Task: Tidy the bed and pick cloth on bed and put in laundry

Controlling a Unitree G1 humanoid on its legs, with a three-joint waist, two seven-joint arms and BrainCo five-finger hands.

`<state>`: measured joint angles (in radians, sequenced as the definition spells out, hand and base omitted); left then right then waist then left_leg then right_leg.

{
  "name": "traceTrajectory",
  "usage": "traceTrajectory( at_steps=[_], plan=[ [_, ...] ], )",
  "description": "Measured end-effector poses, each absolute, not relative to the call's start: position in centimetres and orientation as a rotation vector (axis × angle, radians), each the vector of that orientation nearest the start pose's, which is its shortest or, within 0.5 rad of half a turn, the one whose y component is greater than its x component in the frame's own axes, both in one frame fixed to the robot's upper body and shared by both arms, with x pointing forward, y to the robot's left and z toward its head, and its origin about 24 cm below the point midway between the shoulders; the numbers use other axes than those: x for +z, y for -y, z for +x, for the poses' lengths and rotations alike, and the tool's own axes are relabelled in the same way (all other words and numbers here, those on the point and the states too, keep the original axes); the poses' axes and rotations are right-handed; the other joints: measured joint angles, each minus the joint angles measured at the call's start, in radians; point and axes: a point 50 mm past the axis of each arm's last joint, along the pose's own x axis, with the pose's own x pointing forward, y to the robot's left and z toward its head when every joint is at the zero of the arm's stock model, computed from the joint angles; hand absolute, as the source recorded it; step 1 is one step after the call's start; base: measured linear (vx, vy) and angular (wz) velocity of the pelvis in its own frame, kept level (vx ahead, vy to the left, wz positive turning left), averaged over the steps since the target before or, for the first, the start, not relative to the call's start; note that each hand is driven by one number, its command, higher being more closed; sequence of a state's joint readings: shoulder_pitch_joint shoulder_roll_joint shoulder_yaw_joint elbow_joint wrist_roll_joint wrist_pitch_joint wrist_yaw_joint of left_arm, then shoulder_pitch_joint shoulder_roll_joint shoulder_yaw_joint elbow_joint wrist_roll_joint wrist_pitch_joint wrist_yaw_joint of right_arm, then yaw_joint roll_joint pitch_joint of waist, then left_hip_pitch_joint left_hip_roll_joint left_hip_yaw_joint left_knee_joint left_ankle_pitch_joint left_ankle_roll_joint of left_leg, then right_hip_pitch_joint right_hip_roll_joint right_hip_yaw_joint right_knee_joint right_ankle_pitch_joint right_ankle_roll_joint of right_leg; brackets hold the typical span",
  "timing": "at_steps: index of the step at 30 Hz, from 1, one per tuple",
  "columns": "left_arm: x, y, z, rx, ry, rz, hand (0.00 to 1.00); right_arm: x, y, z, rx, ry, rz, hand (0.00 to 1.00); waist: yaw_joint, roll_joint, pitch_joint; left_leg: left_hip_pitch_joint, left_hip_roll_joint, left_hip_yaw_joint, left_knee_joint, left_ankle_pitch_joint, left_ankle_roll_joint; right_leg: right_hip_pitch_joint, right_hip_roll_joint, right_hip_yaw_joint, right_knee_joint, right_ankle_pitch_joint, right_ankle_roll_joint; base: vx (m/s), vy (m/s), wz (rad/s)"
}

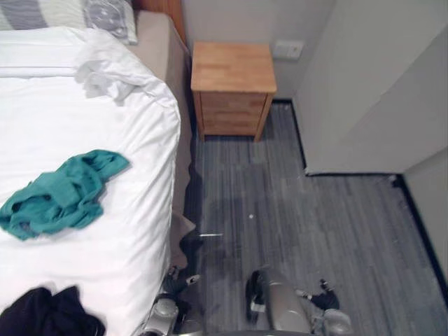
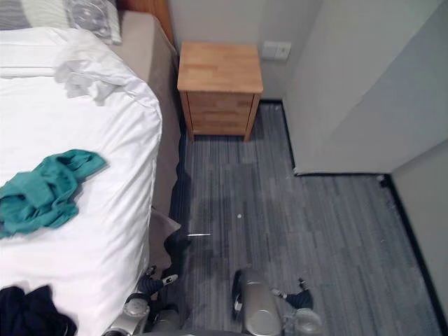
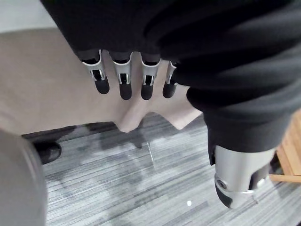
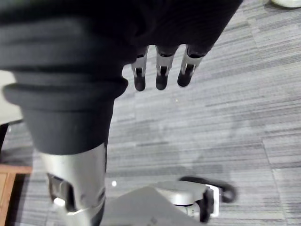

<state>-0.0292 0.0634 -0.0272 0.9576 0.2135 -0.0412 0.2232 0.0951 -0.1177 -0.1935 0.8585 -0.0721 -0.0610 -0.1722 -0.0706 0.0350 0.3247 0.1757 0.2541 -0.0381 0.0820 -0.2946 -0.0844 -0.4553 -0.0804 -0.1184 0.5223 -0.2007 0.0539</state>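
Down at the near edge, beside the bed, we see the left hand (image 3: 121, 81) hanging with its fingers straight and relaxed, holding nothing, over the grey striped plank floor (image 1: 315, 224) next to the beige bed skirt (image 3: 47, 84). The right hand (image 4: 161, 71) hangs the same way, fingers loose and empty, above that floor. On the near corner of the white-covered bed (image 1: 119, 231) we find a black crumpled cloth (image 1: 49, 315). Further up the cover, well apart from it, lies a teal crumpled cloth (image 1: 59, 196). Beyond that we notice a rumpled bunch of white fabric (image 1: 105, 80) at the cover's folded edge, then a grey patterned pillow (image 1: 112, 15) at the head. Farthest off, a light wooden bedside cabinet (image 1: 232, 84) stands on the floor just beside the bed's head, with a white wall socket plate (image 1: 288, 49) just to its right.
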Motion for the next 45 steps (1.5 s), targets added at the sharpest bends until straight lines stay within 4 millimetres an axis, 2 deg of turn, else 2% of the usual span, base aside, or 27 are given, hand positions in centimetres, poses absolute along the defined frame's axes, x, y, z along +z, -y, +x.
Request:
traceTrajectory(
  at_steps=[1,2,4,6,9,11,13,15,16,18,19,20,21,22,23,24,25,26,28,31,34,36,38,39,40,44,45],
  plan=[
    [-13.5,-18.0,16.2,0.103,-0.852,0.376,0.00,-13.5,23.3,12.4,-0.378,-0.894,-0.173,0.00,-0.005,0.000,0.004,0.033,0.010,0.001,-0.030,-0.007,-0.004,0.002,-0.021,-0.001,-0.086,0.119,0.025,0.59,-0.360,0.23],
    [-13.5,-18.0,16.5,0.101,-0.857,0.382,0.00,-13.6,23.5,12.7,-0.385,-0.916,-0.170,0.00,-0.003,0.039,0.023,0.061,0.042,0.007,-0.029,-0.012,-0.025,0.012,0.005,-0.047,-0.039,0.117,-0.002,0.57,-0.346,0.10],
    [-13.4,-17.6,17.0,0.086,-0.835,0.386,0.00,-13.7,22.7,13.3,-0.400,-0.917,-0.119,0.00,-0.004,0.015,0.035,0.086,-0.032,-0.029,0.034,0.059,-0.069,0.010,-0.024,-0.043,0.117,0.038,-0.039,0.51,-0.291,0.18],
    [-13.5,-17.5,16.6,0.091,-0.836,0.373,0.00,-13.8,23.0,13.1,-0.416,-0.920,-0.115,0.00,-0.017,0.022,0.020,0.066,-0.005,-0.015,0.176,0.146,-0.131,0.085,-0.003,-0.067,0.149,-0.028,-0.064,0.60,-0.333,0.38],
    [-14.2,-17.8,14.8,0.139,-0.892,0.332,0.00,-13.4,23.0,13.5,-0.411,-0.895,-0.119,0.00,-0.002,0.054,0.006,-0.147,0.032,-0.080,0.687,0.242,-0.191,0.257,0.097,-0.048,-0.052,-0.082,-0.082,0.52,-0.214,-0.19],
    [-13.9,-18.3,14.7,0.197,-0.875,0.277,0.00,-13.6,23.0,13.1,-0.413,-0.911,-0.123,0.00,0.025,0.057,0.009,-0.283,0.040,-0.078,1.027,0.225,-0.177,0.391,0.147,-0.039,-0.162,-0.066,-0.103,0.47,-0.052,-0.40],
    [-13.2,-18.8,15.5,0.222,-0.825,0.269,0.00,-13.8,22.3,13.2,-0.374,-0.920,-0.137,0.00,0.068,0.024,0.004,-0.380,0.034,0.022,1.089,0.152,-0.073,0.535,0.148,-0.005,-0.263,-0.061,-0.097,0.46,0.010,-0.35],
    [-12.9,-18.9,15.9,0.245,-0.802,0.238,0.00,-13.8,21.9,13.6,-0.351,-0.920,-0.140,0.00,0.086,0.012,0.000,-0.431,0.011,0.087,0.956,0.085,-0.062,0.596,0.124,0.011,-0.317,-0.050,-0.079,0.35,0.070,-0.28],
    [-12.9,-18.8,15.9,0.269,-0.799,0.208,0.00,-13.8,21.5,14.0,-0.341,-0.921,-0.132,0.00,0.089,-0.003,0.002,-0.457,-0.017,0.166,0.749,0.063,-0.052,0.636,0.092,-0.002,-0.349,-0.047,-0.056,0.46,0.159,-0.21],
    [-13.2,-18.9,15.5,0.269,-0.821,0.210,0.00,-13.9,20.7,14.1,-0.327,-0.919,-0.122,0.00,0.082,-0.023,-0.033,-0.402,-0.058,0.334,0.578,0.037,0.001,0.660,0.039,-0.053,-0.384,-0.033,-0.009,0.57,0.181,0.55],
    [-13.0,-18.7,15.9,0.264,-0.803,0.211,0.00,-14.1,20.0,13.9,-0.313,-0.926,-0.108,0.00,0.080,-0.047,-0.037,-0.427,-0.044,0.459,0.630,0.078,0.063,0.685,-0.005,-0.122,-0.421,0.005,0.018,0.57,0.165,1.39],
    [-12.7,-19.3,16.1,0.277,-0.787,0.217,0.00,-14.2,19.7,13.9,-0.316,-0.931,-0.094,0.00,0.094,-0.049,-0.032,-0.480,-0.026,0.546,0.717,0.061,0.081,0.705,0.001,-0.141,-0.420,0.011,0.026,0.55,0.163,2.00],
    [-12.7,-19.5,16.1,0.275,-0.788,0.224,0.00,-14.2,19.8,13.8,-0.331,-0.937,-0.085,0.00,0.079,-0.060,-0.033,-0.487,-0.099,0.616,0.620,0.028,0.111,0.748,-0.024,-0.190,-0.419,0.006,0.033,0.42,0.150,1.90],
    [-12.9,-19.0,15.7,0.269,-0.803,0.212,0.00,-14.2,20.5,13.5,-0.352,-0.943,-0.093,0.00,0.074,-0.053,-0.054,-0.461,-0.157,0.697,0.456,0.063,0.204,0.754,-0.036,-0.228,-0.381,-0.010,0.058,0.51,0.251,2.35],
    [-13.5,-18.3,14.4,0.253,-0.839,0.173,0.00,-13.9,21.9,13.5,-0.375,-0.933,-0.118,0.00,0.075,-0.038,-0.071,-0.404,-0.228,0.740,0.323,0.026,0.308,0.727,-0.053,-0.245,-0.197,-0.065,0.089,0.63,0.269,2.34],
    [-13.5,-18.2,14.6,0.203,-0.847,0.172,0.00,-13.5,22.1,14.4,-0.372,-0.903,-0.130,0.00,0.070,-0.050,-0.070,-0.376,-0.262,0.679,0.310,0.014,0.314,0.687,-0.086,-0.247,-0.011,-0.075,0.108,0.52,0.193,1.88],
    [-13.6,-18.1,14.6,0.174,-0.862,0.172,0.00,-13.2,22.0,15.2,-0.365,-0.880,-0.130,0.00,0.070,-0.050,-0.070,-0.361,-0.263,0.652,0.309,0.008,0.306,0.647,-0.097,-0.238,0.105,-0.075,0.113,0.61,0.089,1.51],
    [-14.0,-18.2,14.6,0.163,-0.917,0.169,0.00,-12.1,21.5,17.5,-0.353,-0.807,-0.120,0.00,0.060,-0.050,-0.067,-0.297,-0.254,0.599,0.294,0.006,0.294,0.541,-0.115,-0.216,0.367,-0.069,0.117,0.49,0.044,1.02],
    [-14.8,-18.7,13.6,0.183,-1.008,0.154,0.00,-10.3,21.1,19.3,-0.354,-0.689,-0.115,0.00,0.039,-0.053,-0.061,-0.186,-0.252,0.515,0.216,0.033,0.250,0.450,-0.128,-0.183,0.499,-0.074,0.108,0.48,-0.060,1.33],
    [-14.9,-19.3,13.0,0.217,-1.026,0.156,0.00,-6.5,22.1,20.8,-0.405,-0.485,-0.191,0.00,0.030,-0.067,-0.059,-0.113,-0.252,0.385,0.155,0.062,0.203,0.332,-0.125,-0.052,0.323,-0.078,0.102,0.33,-0.248,1.44],
    [-14.9,-19.5,12.6,0.266,-0.989,0.182,0.00,-2.7,24.1,20.8,-0.495,-0.313,-0.313,0.00,0.023,-0.078,-0.070,-0.132,-0.255,0.201,0.161,0.064,0.146,0.292,-0.074,0.270,-0.010,-0.067,0.116,0.16,-0.378,1.78],
    [-14.8,-20.0,12.2,0.296,-0.971,0.198,0.00,-0.7,24.7,20.6,-0.536,-0.230,-0.375,0.00,0.023,-0.103,-0.102,-0.188,-0.271,0.040,0.199,0.053,0.076,0.294,-0.050,0.465,-0.139,0.017,0.120,0.13,-0.591,2.14],
    [-15.0,-19.7,11.7,0.319,-0.981,0.167,0.00,1.5,25.3,21.6,-0.534,-0.143,-0.449,0.00,0.036,-0.061,-0.124,-0.232,-0.234,-0.069,0.200,0.070,0.023,0.294,-0.024,0.404,-0.142,-0.007,0.119,0.14,-0.575,1.70],
    [-15.3,-19.1,11.1,0.328,-1.002,0.135,0.00,4.2,25.5,22.9,-0.524,-0.030,-0.528,0.00,0.044,-0.012,-0.144,-0.247,-0.186,-0.118,0.162,0.099,-0.022,0.311,0.004,0.318,-0.173,0.012,0.090,0.07,-0.423,1.27],
    [-15.3,-19.1,10.8,0.353,-1.008,0.113,0.00,6.1,24.9,24.2,-0.505,0.058,-0.564,0.00,0.049,0.004,-0.145,-0.235,-0.151,-0.144,0.126,0.131,-0.045,0.331,0.026,0.271,-0.178,0.018,0.081,0.06,-0.414,1.24],
    [-15.2,-19.8,10.9,0.388,-0.995,0.097,0.00,10.9,23.0,26.9,-0.434,0.294,-0.648,0.00,0.085,0.010,-0.152,-0.237,-0.096,-0.189,0.072,0.224,-0.070,0.389,0.068,0.141,-0.191,0.024,0.047,-0.04,-0.277,1.15],
    [-15.0,-20.1,11.0,0.399,-0.984,0.097,0.00,12.0,22.0,27.6,-0.397,0.361,-0.648,0.00,0.088,-0.003,-0.150,-0.259,-0.093,-0.129,0.064,0.253,-0.033,0.406,0.058,0.097,-0.221,0.019,0.003,-0.08,-0.113,1.09]
  ],
)
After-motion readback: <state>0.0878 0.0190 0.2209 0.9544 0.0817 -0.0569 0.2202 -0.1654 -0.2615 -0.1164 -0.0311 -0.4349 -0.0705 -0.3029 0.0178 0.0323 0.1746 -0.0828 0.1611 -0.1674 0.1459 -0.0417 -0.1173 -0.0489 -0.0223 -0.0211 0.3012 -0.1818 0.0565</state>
